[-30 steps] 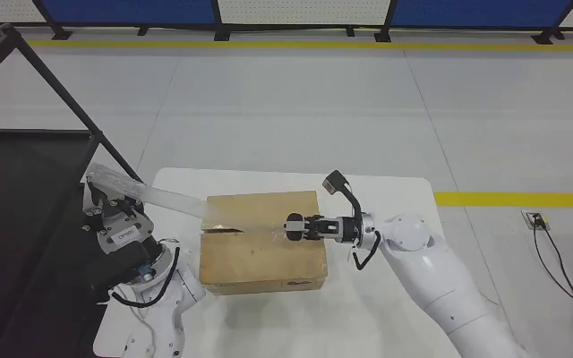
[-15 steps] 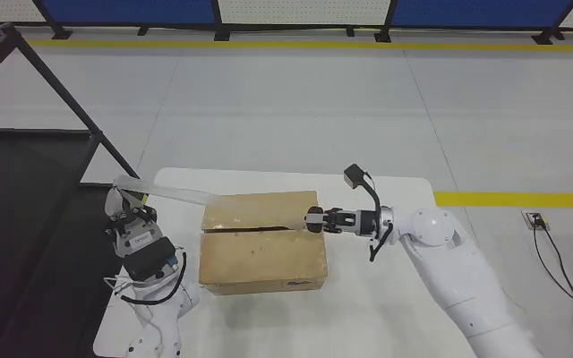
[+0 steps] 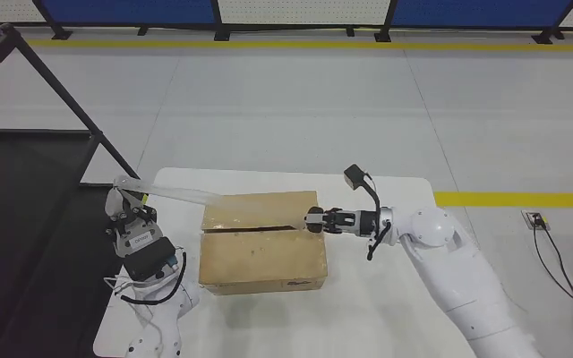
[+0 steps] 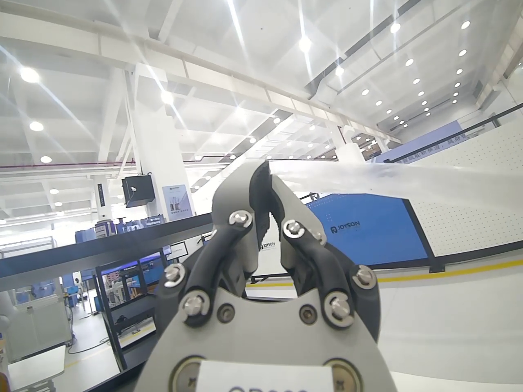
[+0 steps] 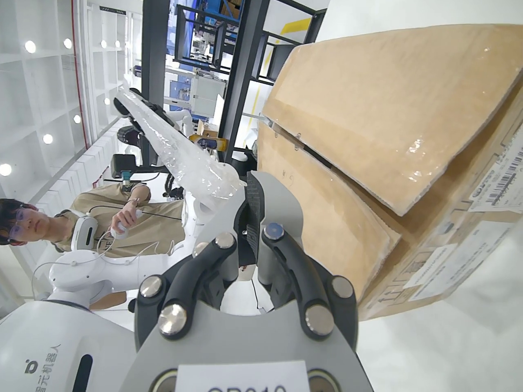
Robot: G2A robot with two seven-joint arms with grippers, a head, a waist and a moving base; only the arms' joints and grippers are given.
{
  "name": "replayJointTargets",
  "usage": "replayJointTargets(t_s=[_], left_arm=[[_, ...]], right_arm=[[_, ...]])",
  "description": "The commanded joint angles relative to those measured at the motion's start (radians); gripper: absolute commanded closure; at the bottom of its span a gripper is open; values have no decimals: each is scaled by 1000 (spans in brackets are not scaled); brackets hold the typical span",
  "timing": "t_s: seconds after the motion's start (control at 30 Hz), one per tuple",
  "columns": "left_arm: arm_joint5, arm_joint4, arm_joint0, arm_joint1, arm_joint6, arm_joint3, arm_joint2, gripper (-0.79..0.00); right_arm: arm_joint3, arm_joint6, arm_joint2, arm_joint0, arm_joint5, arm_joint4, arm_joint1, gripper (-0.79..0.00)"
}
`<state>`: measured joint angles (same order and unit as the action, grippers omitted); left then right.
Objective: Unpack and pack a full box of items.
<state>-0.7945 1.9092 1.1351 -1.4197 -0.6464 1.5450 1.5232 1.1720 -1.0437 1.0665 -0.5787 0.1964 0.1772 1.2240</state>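
Left hand [image 3: 121, 193] clamps tape [image 3: 179, 191] end, 9 o'clock of box [image 3: 260, 258]. Right hand [image 3: 312, 219] clamps other end at box's 2 o'clock.

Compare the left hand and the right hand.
The left hand is left of the box, near the table's edge; the right hand is at the box's right end. The left hand tilts upward; the right hand lies level, facing the box. Both are shut on the tape.
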Motion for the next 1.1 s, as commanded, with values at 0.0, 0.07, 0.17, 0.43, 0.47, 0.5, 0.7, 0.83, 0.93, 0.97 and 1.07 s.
replayJointTargets(t_s=[0.0, 0.07, 0.17, 0.43, 0.47, 0.5, 0.7, 0.83, 0.93, 0.97, 1.07], left_arm=[[8, 20, 2, 1, 24, 1, 5, 0], [7, 41, 7, 0, 40, 1, 0, 0], [3, 69, 18, -2, 56, -11, -12, 0], [-14, 101, 40, -6, 55, -64, -30, 0], [-16, 99, 42, -7, 56, -67, -30, 0], [-17, 98, 43, -7, 56, -69, -29, 0], [-20, 78, 47, -8, 60, -63, -21, 0], [-19, 51, 40, -11, 58, -36, -23, 0], [-10, 47, 24, -14, 59, 2, -33, 0], [-6, 48, 17, -14, 59, 15, -39, 0], [11, 59, -3, -17, 58, 53, -60, 0]], right_arm=[[18, 22, -13, 3, -28, -67, -2, 0], [39, 31, -22, 3, -44, -107, -3, 0], [60, 53, -35, 12, -95, -195, -6, 0], [102, 26, -42, 19, -138, -206, -7, -83], [96, 18, -41, 20, -149, -203, -8, -111], [91, 11, -46, 22, -161, -207, -7, -157], [123, 26, -83, 19, -133, -242, -2, -369], [124, 12, -104, 22, -158, -232, 4, -526], [95, 5, -111, 28, -184, -197, 9, -560], [83, 1, -112, 29, -186, -178, 11, -563], [48, -13, -113, 33, -176, -130, 16, -594]])
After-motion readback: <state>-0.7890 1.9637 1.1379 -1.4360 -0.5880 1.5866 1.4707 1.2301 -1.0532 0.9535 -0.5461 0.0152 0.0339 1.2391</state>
